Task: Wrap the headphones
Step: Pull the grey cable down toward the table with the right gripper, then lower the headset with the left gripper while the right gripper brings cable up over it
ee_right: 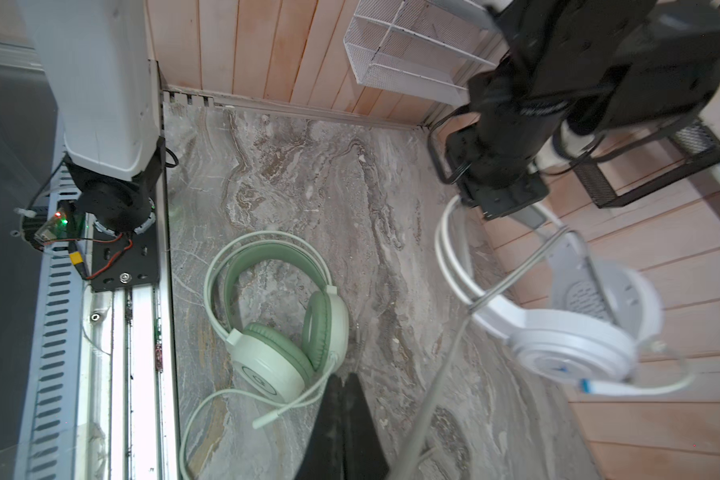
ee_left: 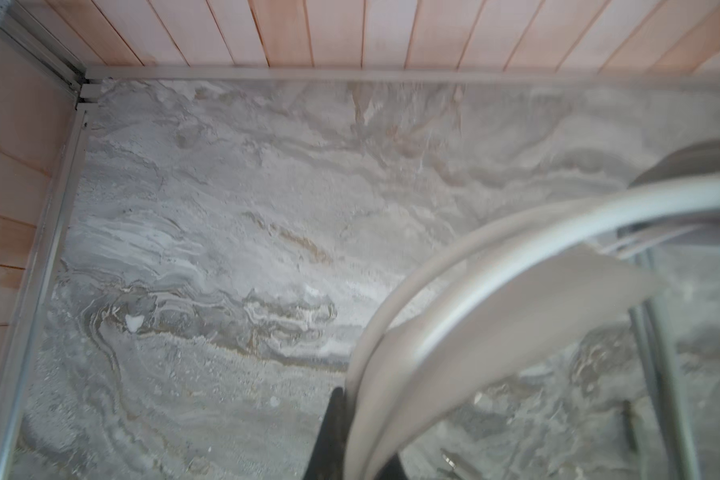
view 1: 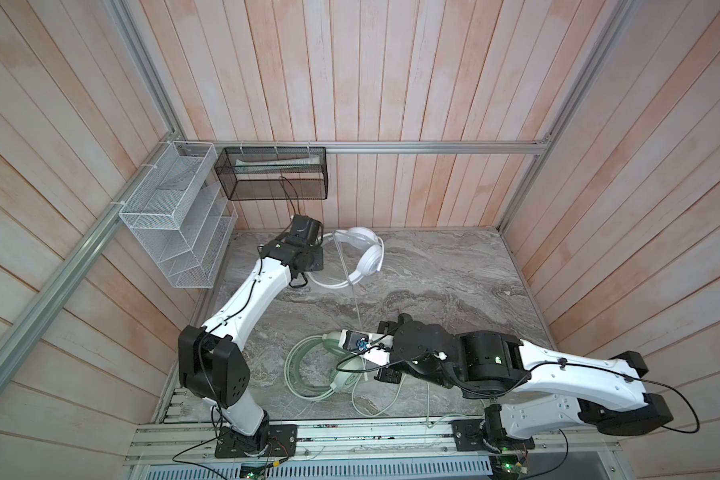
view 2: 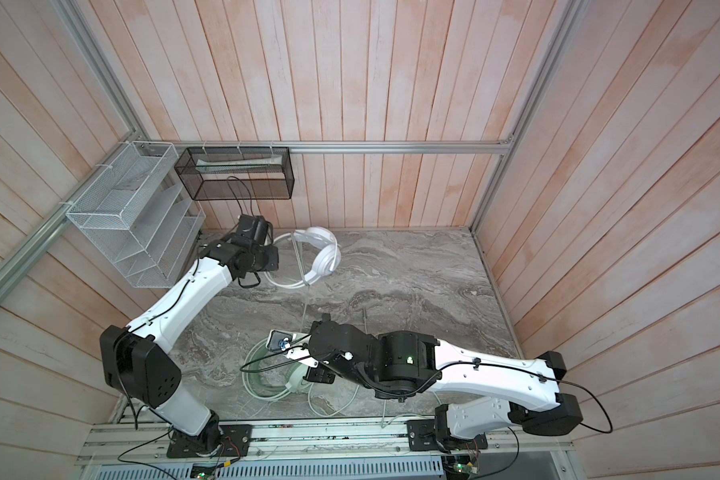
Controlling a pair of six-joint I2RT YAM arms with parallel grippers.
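Grey, marble-patterned tabletop (view 1: 454,282) enclosed on three sides by pale pink plank walls (view 1: 391,83) carried on an aluminium frame (view 1: 391,147). A white wire rack (view 1: 171,224) is fixed to the left wall and a black mesh basket (view 1: 275,174) to the far wall beside it. The two arm bases are mounted on a rail along the near edge. The white headphones (view 1: 366,257) are found at the far left of the tabletop and are seen raised above it in the right wrist view. Their headband is pinched in the left gripper (ee_left: 362,432), so the band lies to the left and the round earcups, one marked with a blue logo, point right; the long axis runs roughly left to right. A thin white cable (ee_right: 437,395) is stretched straight from them toward the near side and passes just beside the right gripper (ee_right: 346,384). That gripper's fingers are pressed together, and whether the cable is caught there cannot be told. The green headphones (view 1: 344,380) lie flat on the tabletop near the middle of the near edge, partly under the right arm, with the headband arched to the left and the earcups to the right. Their green cable (ee_right: 260,422) is laid in loose loops around them.
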